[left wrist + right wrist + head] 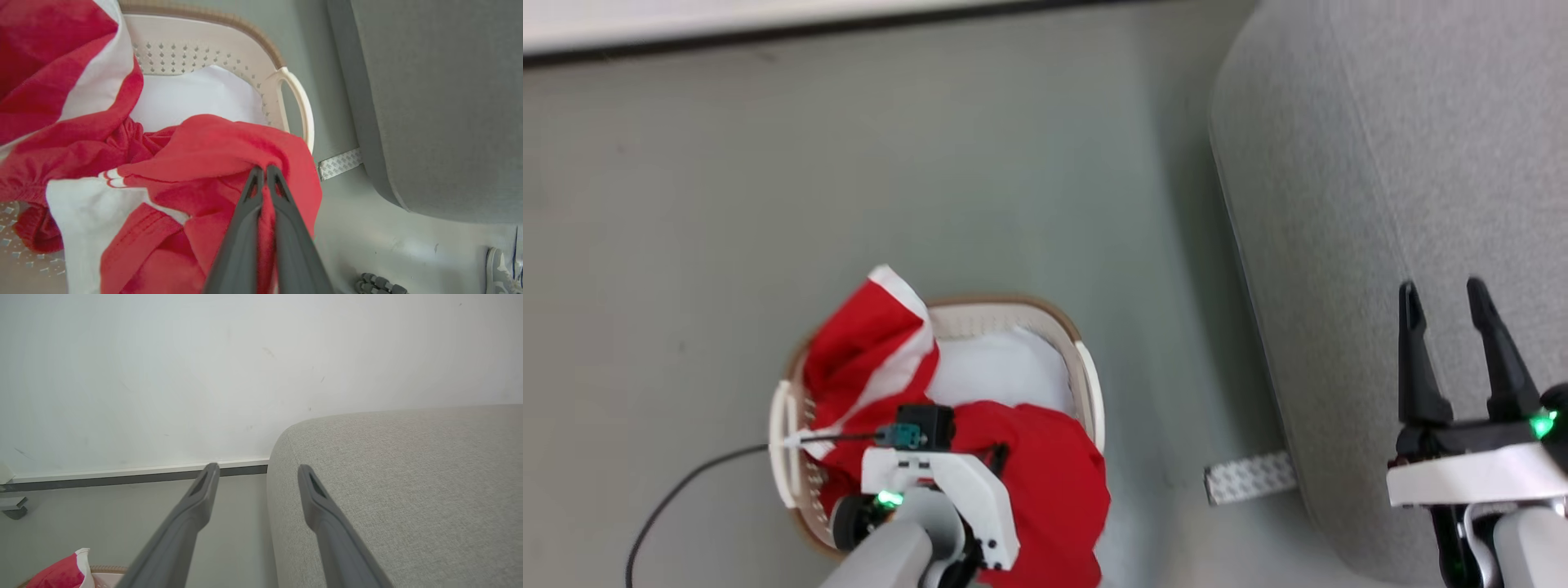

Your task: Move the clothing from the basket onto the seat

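We are pinching a bunched fold of the red clothing (1045, 490), lying in the laundry basket (980, 322) at the head view's lower left, in our clamped left gripper (264, 169), judging it light, limp and trailing, while our right gripper (1441, 290) is gaping empty.

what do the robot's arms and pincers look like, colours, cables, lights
Both the left pincer and right pincer have two long, dark grey, tapering fingers with a slot near each tip. Behind them sit white wrist housings with green lights, on pale grey forearms. A thin black cable runs from the left wrist.
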Available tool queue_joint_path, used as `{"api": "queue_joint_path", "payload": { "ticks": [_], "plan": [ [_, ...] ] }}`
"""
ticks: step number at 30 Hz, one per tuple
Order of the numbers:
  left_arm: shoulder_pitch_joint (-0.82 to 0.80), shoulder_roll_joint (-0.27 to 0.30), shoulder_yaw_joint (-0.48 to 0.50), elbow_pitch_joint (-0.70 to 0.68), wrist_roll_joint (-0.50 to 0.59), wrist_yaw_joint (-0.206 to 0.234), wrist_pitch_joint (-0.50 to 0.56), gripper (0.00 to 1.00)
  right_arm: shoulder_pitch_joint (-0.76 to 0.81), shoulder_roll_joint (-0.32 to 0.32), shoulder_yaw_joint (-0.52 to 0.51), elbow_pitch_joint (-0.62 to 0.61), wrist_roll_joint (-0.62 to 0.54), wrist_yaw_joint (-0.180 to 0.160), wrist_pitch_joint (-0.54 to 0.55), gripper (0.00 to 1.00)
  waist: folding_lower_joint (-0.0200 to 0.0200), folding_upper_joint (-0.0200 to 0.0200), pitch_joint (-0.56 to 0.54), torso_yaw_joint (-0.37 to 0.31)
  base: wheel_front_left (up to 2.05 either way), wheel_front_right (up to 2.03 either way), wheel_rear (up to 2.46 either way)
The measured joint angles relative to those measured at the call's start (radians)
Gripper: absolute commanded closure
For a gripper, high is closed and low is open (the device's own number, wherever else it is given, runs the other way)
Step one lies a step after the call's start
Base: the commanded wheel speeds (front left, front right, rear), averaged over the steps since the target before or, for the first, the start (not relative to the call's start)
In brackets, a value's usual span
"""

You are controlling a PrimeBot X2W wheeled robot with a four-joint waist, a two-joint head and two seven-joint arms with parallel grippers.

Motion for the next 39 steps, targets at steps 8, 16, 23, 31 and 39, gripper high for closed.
{"api": "queue_joint_path", "payload": {
  "ticks": [8,16,23,31,39],
  "plan": [
    [0.089,0.000,-0.045,-0.120,-0.167,0.008,-0.078,1.00,0.097,-0.003,-0.015,0.028,-0.025,0.000,0.000,0.00,-0.0001,0.0001,-0.170,0.047,0.00,0.00,0.00],
    [0.140,0.000,-0.036,-0.235,-0.263,0.009,-0.148,1.00,0.187,0.001,-0.015,0.047,-0.040,0.000,0.000,0.00,-0.0003,0.0001,-0.332,0.089,0.00,0.00,0.00],
    [0.139,0.036,0.010,-0.403,-0.260,0.050,-0.213,1.00,0.249,0.003,0.003,0.053,-0.053,0.000,0.000,0.00,-0.0004,0.0001,-0.439,0.114,0.00,0.00,0.00],
    [0.104,0.115,0.025,-0.642,-0.169,0.144,-0.220,1.00,0.267,-0.017,0.042,0.049,-0.063,0.000,0.000,0.00,-0.0003,0.0001,-0.505,0.125,0.00,0.00,0.00],
    [0.072,0.178,0.025,-0.786,-0.136,0.206,-0.155,1.00,0.270,-0.066,0.138,0.025,-0.063,0.000,0.000,0.00,-0.0002,0.0001,-0.541,0.127,0.00,0.00,0.00]
  ]
}}
